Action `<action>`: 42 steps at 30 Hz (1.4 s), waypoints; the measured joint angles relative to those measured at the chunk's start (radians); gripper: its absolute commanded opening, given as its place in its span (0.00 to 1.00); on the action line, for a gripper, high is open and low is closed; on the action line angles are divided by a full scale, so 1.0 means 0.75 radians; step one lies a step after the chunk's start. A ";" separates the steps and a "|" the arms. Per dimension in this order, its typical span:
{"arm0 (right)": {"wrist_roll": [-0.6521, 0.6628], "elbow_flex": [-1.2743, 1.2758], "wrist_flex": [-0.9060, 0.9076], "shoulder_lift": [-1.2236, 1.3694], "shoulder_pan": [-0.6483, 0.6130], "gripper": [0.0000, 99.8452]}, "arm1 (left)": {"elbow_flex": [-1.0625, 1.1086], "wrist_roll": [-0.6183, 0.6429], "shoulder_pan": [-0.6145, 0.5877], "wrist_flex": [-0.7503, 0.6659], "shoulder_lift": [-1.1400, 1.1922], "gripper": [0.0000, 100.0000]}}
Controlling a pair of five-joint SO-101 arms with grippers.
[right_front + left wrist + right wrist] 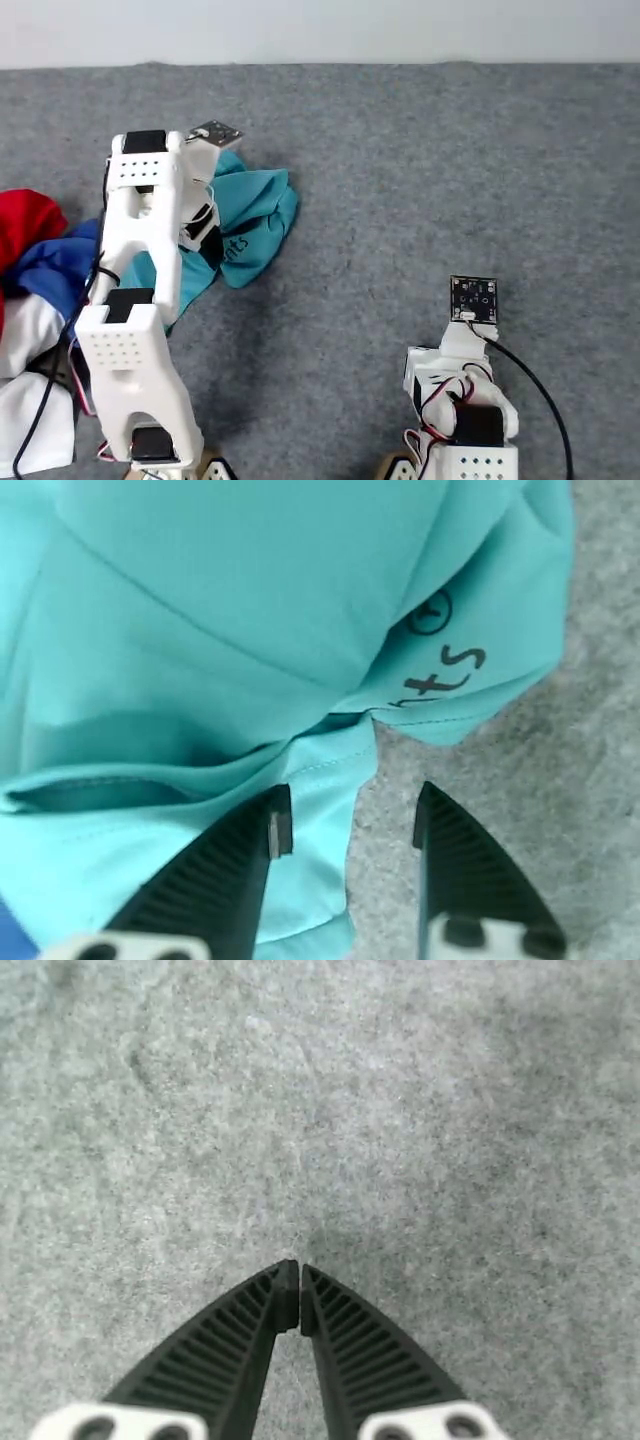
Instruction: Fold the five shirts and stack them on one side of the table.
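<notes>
the teal shirt (260, 205) is plain turquoise with black lettering and a small black circled mark. the red shirt (25, 220), blue shirt (55, 270) and white shirts (25, 335) are all plain. the table (450, 150) is mottled grey. the left arm (140, 250) and right arm (445, 365) are white with black motors. the left gripper (352, 815) and right gripper (300, 1275) are black and ridged.
</notes>
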 measured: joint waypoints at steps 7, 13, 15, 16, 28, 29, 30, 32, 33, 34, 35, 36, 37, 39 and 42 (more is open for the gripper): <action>0.000 0.000 0.000 0.000 0.000 0.01 | 0.006 0.000 0.000 -0.074 0.158 0.19; 0.000 0.000 0.000 0.000 0.000 0.01 | 0.004 0.000 0.000 -0.145 0.254 0.14; 0.000 0.000 0.000 0.000 0.000 0.01 | 0.004 0.000 0.002 -0.151 0.258 0.11; 0.000 0.000 0.000 0.000 0.000 0.01 | 0.002 0.000 0.004 -0.153 0.258 0.09; 0.000 0.000 0.000 0.000 0.000 0.01 | -0.055 0.002 0.051 -0.065 0.239 0.01; 0.000 0.000 0.000 0.000 0.000 0.01 | -0.061 0.002 0.070 -0.041 0.215 0.01; 0.000 0.000 0.000 0.000 0.000 0.01 | -0.068 0.002 0.090 -0.020 0.176 0.01; 0.000 0.000 0.000 0.000 0.000 0.01 | -0.068 0.002 0.127 -0.004 0.076 0.01; 0.000 0.000 0.000 0.000 0.000 0.01 | -0.068 0.002 0.143 0.000 0.020 0.01; 0.000 0.000 0.000 0.000 0.000 0.01 | -0.068 0.002 0.155 0.000 -0.037 0.01; 0.000 0.000 0.000 0.000 0.000 0.01 | -0.068 0.000 0.162 0.000 -0.096 0.01; 0.000 0.000 0.000 0.000 0.000 0.01 | -0.059 0.000 0.162 0.000 -0.155 0.01; 0.000 0.000 0.000 0.000 0.000 0.01 | -0.043 0.002 0.160 0.000 -0.219 0.01; 0.000 0.000 0.000 0.000 0.000 0.01 | 0.010 0.002 0.158 0.000 -0.344 0.01; 0.000 0.000 0.000 0.000 0.000 0.01 | 0.102 0.000 0.158 0.004 -0.536 0.01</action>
